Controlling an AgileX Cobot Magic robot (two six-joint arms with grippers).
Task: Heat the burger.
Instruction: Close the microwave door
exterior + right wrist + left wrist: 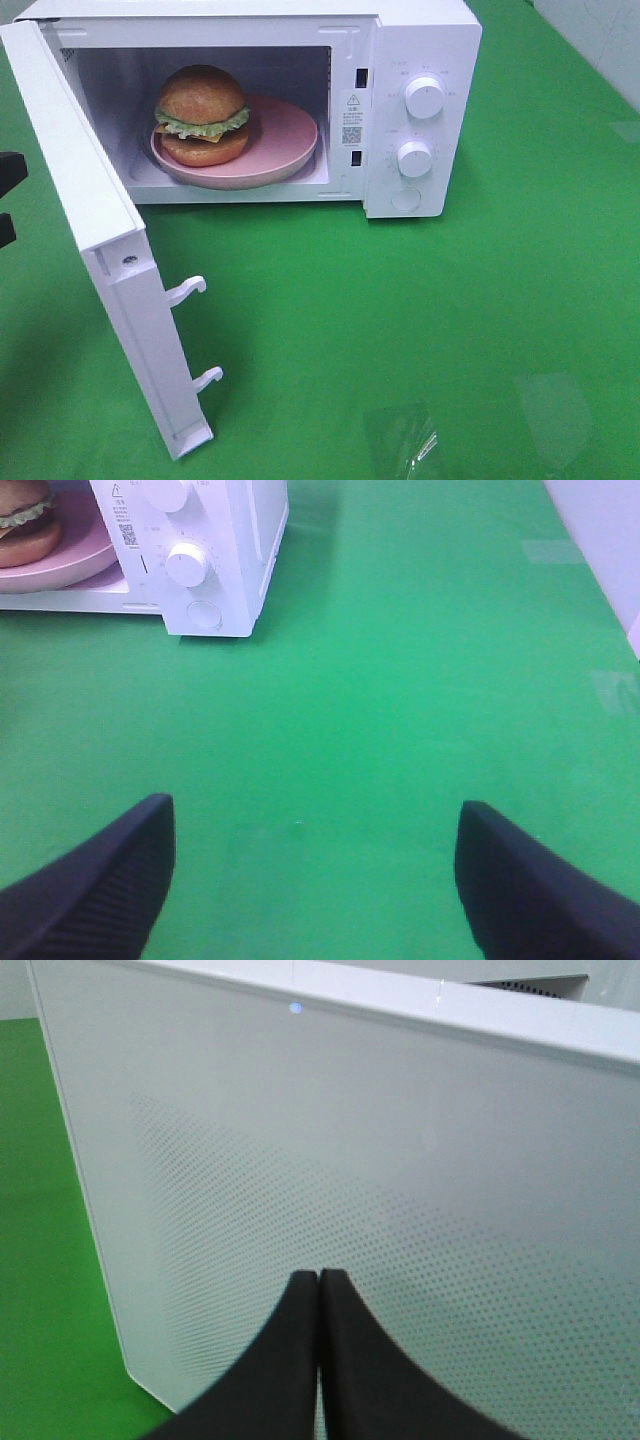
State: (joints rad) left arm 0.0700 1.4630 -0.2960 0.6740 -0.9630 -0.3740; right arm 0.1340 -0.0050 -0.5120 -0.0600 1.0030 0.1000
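The burger (204,115), with a golden-brown bun, lettuce and cheese, sits on a pink plate (290,140) inside the open white microwave (420,40). Its door (90,200) is swung out to the front left. My left gripper (318,1278) is shut and empty, its tips right at the perforated outer face of the door (350,1140); I cannot tell whether they touch it. A black part of the left arm (8,175) shows behind the door. My right gripper (315,880) hangs open and empty over the green cloth, well in front of the microwave (215,540). The burger (25,520) and plate (70,560) show there too.
Two round knobs (424,97) (414,158) and a button (405,199) are on the microwave's right panel. Two white latch hooks (190,290) (210,378) stick out of the door's edge. A green cloth (450,320) covers the table. A clear film scrap (405,440) lies near the front.
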